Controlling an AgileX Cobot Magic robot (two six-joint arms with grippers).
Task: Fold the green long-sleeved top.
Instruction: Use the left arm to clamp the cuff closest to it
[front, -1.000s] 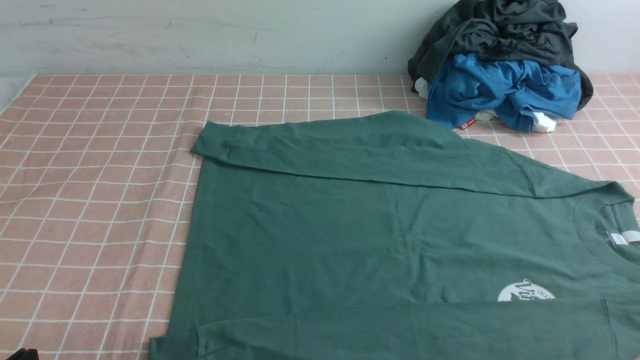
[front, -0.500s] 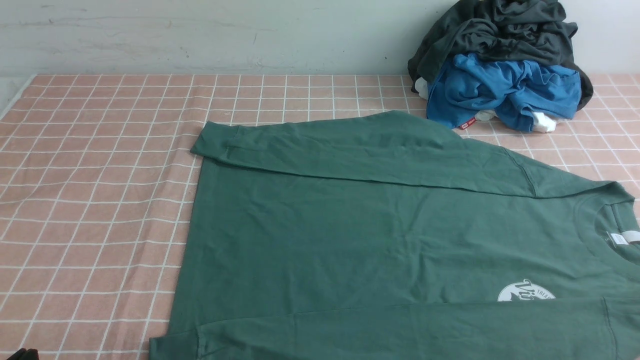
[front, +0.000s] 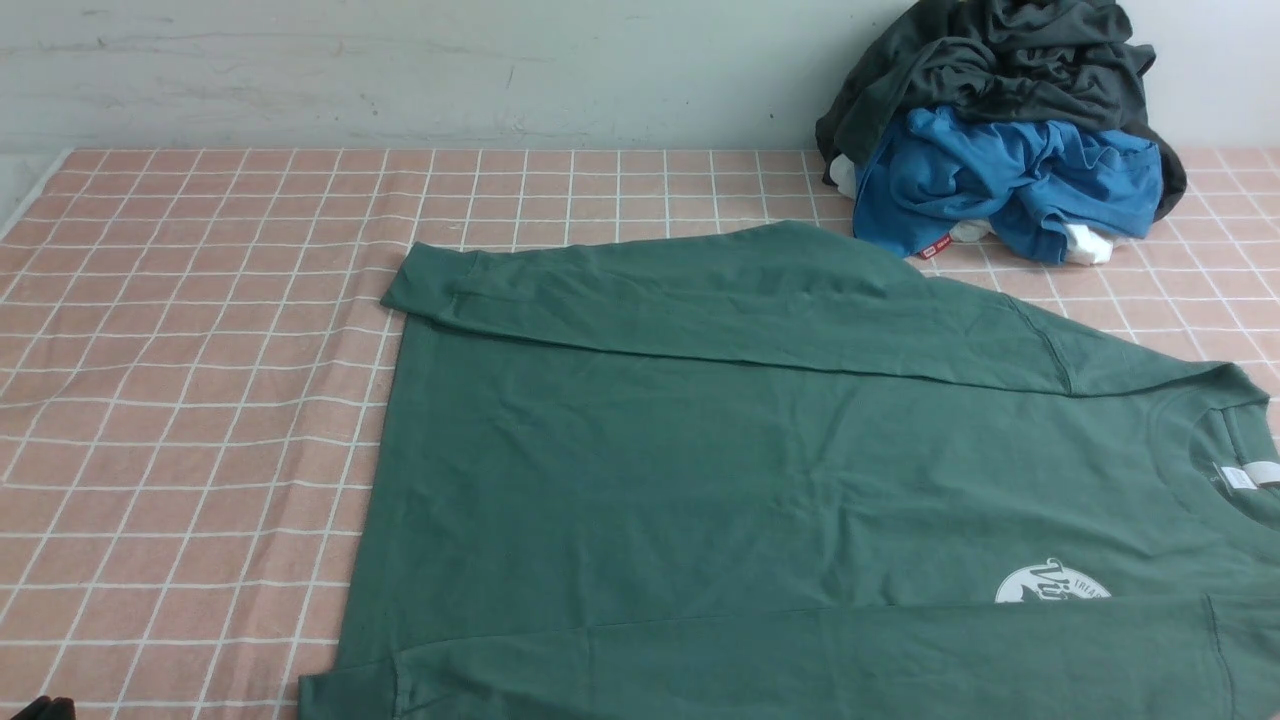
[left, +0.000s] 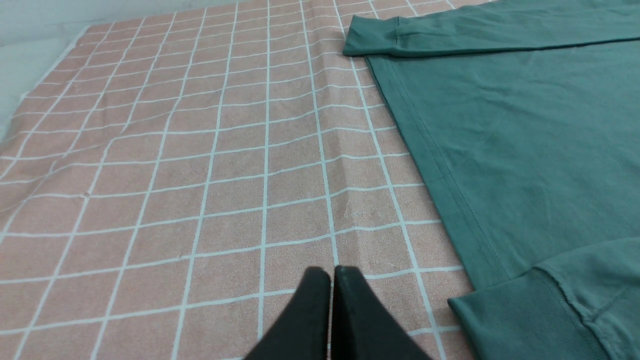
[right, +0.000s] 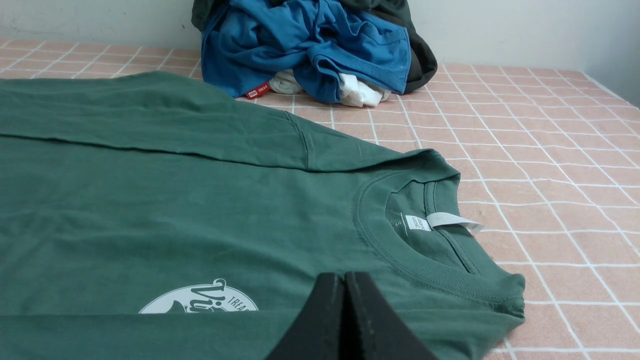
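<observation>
Both tools (left: 332, 272) (right: 343, 280) closed; bare cloth (front: 180, 400) borders the shirt's (front: 640, 480) hem.

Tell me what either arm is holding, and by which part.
Nothing is held: the left gripper and right gripper are both shut with no cloth between their fingers.
</observation>
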